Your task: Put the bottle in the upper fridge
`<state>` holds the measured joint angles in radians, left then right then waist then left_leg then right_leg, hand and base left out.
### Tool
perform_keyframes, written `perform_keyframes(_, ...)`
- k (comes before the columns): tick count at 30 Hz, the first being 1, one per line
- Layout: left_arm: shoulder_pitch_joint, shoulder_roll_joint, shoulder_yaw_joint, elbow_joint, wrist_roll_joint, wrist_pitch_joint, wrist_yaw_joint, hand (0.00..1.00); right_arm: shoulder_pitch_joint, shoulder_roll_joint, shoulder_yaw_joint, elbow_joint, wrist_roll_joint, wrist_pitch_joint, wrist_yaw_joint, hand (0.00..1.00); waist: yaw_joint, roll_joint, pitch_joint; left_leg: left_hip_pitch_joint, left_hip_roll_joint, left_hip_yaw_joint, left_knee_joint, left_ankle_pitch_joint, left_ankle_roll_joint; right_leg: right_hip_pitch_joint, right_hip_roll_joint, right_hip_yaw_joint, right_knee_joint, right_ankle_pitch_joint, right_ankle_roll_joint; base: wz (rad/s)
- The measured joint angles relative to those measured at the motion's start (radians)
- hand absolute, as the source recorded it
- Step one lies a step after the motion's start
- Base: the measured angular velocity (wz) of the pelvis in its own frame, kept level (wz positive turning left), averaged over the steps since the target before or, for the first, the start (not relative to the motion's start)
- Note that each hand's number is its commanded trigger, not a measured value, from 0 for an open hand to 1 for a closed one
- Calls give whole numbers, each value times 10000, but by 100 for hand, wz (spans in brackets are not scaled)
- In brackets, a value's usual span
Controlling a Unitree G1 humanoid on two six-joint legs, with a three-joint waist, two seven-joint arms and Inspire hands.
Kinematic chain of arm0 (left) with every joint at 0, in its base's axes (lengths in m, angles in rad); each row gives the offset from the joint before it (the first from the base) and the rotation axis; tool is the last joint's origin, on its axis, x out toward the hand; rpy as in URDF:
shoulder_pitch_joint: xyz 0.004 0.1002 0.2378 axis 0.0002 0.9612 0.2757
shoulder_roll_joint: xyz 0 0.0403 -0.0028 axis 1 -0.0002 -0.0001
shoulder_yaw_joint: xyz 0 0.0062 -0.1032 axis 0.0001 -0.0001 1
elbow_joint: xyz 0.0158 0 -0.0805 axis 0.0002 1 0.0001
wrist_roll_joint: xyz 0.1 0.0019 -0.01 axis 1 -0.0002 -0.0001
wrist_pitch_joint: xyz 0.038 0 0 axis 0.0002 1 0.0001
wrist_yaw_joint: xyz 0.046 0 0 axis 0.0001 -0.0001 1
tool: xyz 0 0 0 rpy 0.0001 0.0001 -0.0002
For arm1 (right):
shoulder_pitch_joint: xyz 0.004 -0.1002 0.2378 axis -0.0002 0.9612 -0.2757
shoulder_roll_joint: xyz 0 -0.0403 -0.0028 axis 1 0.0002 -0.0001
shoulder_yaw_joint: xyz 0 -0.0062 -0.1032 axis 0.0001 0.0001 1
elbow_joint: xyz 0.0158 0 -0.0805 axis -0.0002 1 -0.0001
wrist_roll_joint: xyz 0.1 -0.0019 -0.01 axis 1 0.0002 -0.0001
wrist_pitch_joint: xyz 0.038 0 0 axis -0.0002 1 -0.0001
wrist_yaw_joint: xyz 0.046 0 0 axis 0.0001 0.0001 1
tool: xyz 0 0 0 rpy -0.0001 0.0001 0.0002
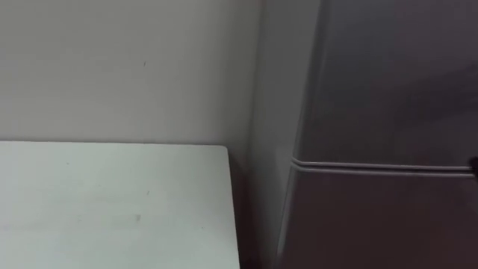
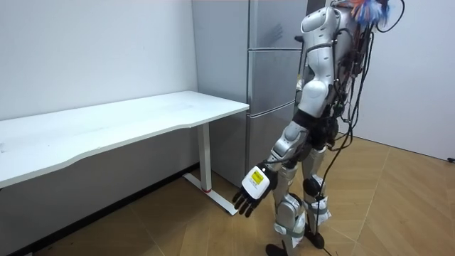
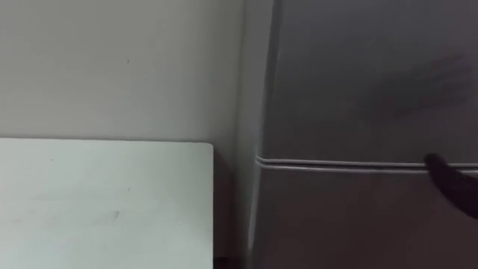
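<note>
- The robot stands upright on the wooden floor (image 2: 398, 206) at the right of the room view, close to the tall grey fridge (image 2: 274, 92) and facing it.
- A white table (image 2: 128, 121) runs along the pale wall (image 2: 92, 50) across the left half of that frame, with its near end just beside the fridge.
- The left hand (image 2: 247, 199) hangs low at the end of a lowered arm, in the lower middle of the room view. Its fingers are loose and slightly spread, and it holds nothing.
- In the right eye view, a dark bit of the right hand (image 3: 452, 187) comes in at the right edge, just below the seam (image 3: 351, 164) between two fridge doors. The hand is open.
- The fridge doors I can see are closed.
- In the eye views the table corner (image 1: 220, 153) sits lower left, with a narrow dark gap between it and the fridge side.
- I cannot tell where the bottle is.
</note>
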<state>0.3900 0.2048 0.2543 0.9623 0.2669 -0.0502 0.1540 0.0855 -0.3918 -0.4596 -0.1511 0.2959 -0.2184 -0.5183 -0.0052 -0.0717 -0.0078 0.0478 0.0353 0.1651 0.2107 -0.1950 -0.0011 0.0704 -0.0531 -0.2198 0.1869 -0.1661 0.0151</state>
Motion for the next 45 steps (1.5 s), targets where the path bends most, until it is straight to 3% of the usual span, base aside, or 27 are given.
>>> perform_keyframes(8, -91, -22, -17, -8, -18, -70, 568, 0, 758, 13, -848, 1091, 1431, 8, -1743, 0, -727, 104, 62, 134, -55, 53, -217, -1, -12, -5, -37, 88, 12, -171, 31, -1)
perform_keyframes(12, -135, -81, -19, -15, -22, -44, 634, 0, 1105, 108, -932, 1788, 2148, 12, -2162, 0, -758, 120, 65, 147, -55, 133, -237, -3, -10, -44, -35, 170, 3, -171, 33, -5)
perform_keyframes(18, -88, -169, -25, -384, -459, 77, 782, 0, 1635, 812, -1086, 3168, 3464, 26, -2679, 0, -703, 175, 52, 169, -70, 125, -292, -3, -10, -25, -39, 160, 1, -176, 41, 0)
perform_keyframes(22, -131, -368, -82, -386, -841, 83, 901, 0, 2262, 1449, -282, 4613, 3550, 112, -2629, 0, -711, 294, 62, 154, -87, 118, -299, -11, -3, -62, -64, 160, -6, -215, 61, 0)
perform_keyframes(24, -125, -422, -330, -357, -1078, 89, 993, 0, 2498, 1670, 138, 5383, 3675, 175, -2572, 0, -716, 357, -1, 186, -98, 135, -360, -12, -1, -61, -71, 182, -11, -214, 62, -4)
perform_keyframes(26, -114, -571, -328, -257, -1244, 102, 1020, 0, 2520, 1905, 592, 6692, 3578, 375, -2316, 0, -691, 457, -37, 369, -105, 231, -462, -10, -2, 36, -70, 250, -10, -222, 74, -12)
perform_keyframes(30, -288, -629, -463, 245, -1435, 88, 1127, 0, 2521, 2143, 1542, 8420, 2957, 617, -1868, 0, -709, 541, -21, 502, -116, 227, -502, -12, -2, 123, -77, 279, 6, -254, 88, -4)
perform_keyframes(34, -454, -639, -1081, 763, -1566, 100, 1267, 0, 2444, 2271, 2703, 10007, 2504, 733, -1037, 0, -614, 583, 7, 510, -118, 228, -501, -15, -3, 122, -77, 278, 8, -275, 95, 2)
perform_keyframes(42, -498, -764, -1397, 780, -1284, 102, 1260, 0, 2034, 2368, 3868, 11183, 905, 902, 1304, 0, -349, 642, 30, 496, -108, 215, -493, -22, -14, 146, -59, 266, -23, -273, 90, 0)
perform_keyframes(45, -722, -773, -1412, 793, -964, 197, 1236, 0, 1754, 2403, 4475, 11615, 383, 1136, 2225, 0, -144, 641, 30, 445, -118, 160, -466, -33, -9, 143, -78, 182, -42, -274, 92, 7)
